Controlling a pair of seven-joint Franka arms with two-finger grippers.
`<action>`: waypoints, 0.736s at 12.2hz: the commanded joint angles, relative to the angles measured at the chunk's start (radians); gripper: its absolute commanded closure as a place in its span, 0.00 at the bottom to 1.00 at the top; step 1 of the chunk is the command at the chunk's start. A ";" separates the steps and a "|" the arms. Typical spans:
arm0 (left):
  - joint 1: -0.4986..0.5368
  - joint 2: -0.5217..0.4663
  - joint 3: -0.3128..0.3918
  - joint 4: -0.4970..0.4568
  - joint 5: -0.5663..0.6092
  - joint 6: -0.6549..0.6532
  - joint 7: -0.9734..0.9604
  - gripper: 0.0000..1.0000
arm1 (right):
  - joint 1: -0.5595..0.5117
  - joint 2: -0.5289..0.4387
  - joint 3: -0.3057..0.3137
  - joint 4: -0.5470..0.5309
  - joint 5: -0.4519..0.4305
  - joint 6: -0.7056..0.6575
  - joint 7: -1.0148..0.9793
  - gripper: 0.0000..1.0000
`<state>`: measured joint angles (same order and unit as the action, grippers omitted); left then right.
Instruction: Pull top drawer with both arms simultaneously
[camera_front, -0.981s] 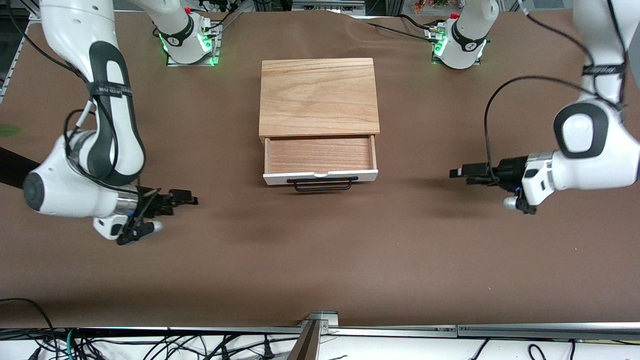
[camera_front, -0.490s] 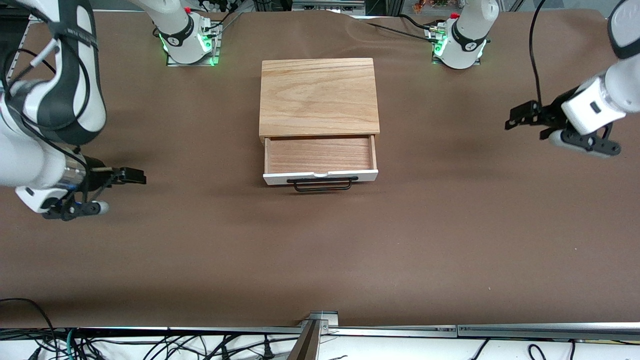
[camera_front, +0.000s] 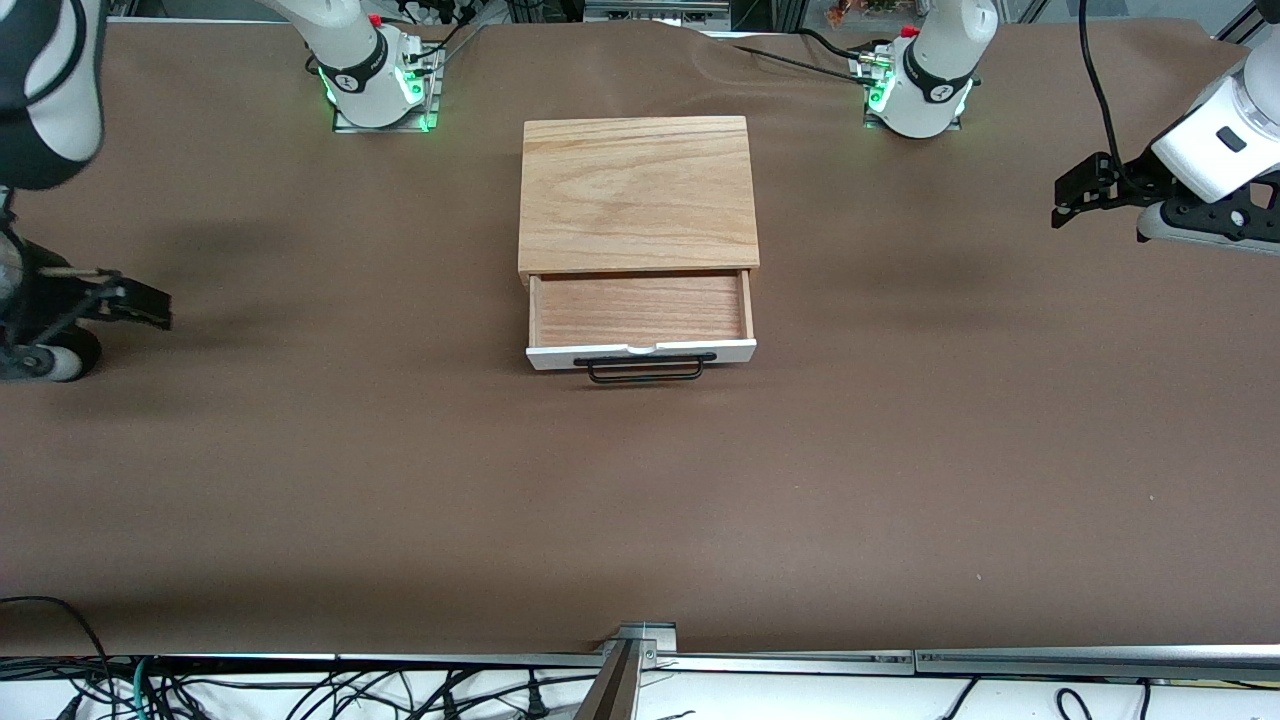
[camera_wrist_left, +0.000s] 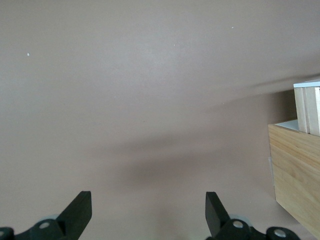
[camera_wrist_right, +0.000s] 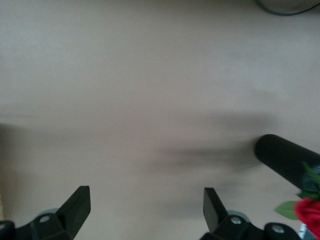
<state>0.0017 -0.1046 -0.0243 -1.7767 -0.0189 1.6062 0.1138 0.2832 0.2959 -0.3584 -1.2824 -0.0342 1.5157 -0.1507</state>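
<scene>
Reddish wood shows: the top drawer (camera_front: 640, 318) already stands out, well apart from both spread, empty jaws, left gripper (camera_front: 1078, 189) and right gripper (camera_front: 140, 303); best keep clear.

My table (camera_front: 400, 480) wears a brown cloth. On it rests the light-wood box (camera_front: 637, 192), midway between my two green-lit bases (camera_front: 380, 85), top drawer (camera_front: 640, 320) pulled out.

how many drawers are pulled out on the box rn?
1. The top drawer is out of the light-wood box toward the front camera, empty, its black handle free. Any front panel below it is hidden here.
</scene>
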 joint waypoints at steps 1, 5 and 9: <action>0.003 0.029 0.001 0.026 0.010 -0.029 -0.023 0.00 | -0.168 -0.131 0.189 -0.087 -0.020 -0.015 0.022 0.00; 0.003 0.023 -0.003 0.025 -0.018 -0.045 -0.106 0.00 | -0.228 -0.212 0.280 -0.242 0.006 -0.003 0.065 0.00; 0.001 0.023 -0.008 0.025 -0.016 -0.055 -0.148 0.00 | -0.243 -0.156 0.276 -0.186 0.040 -0.017 0.048 0.00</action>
<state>0.0026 -0.0842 -0.0286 -1.7752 -0.0217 1.5793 -0.0151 0.0715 0.1365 -0.1014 -1.4871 -0.0093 1.4994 -0.1032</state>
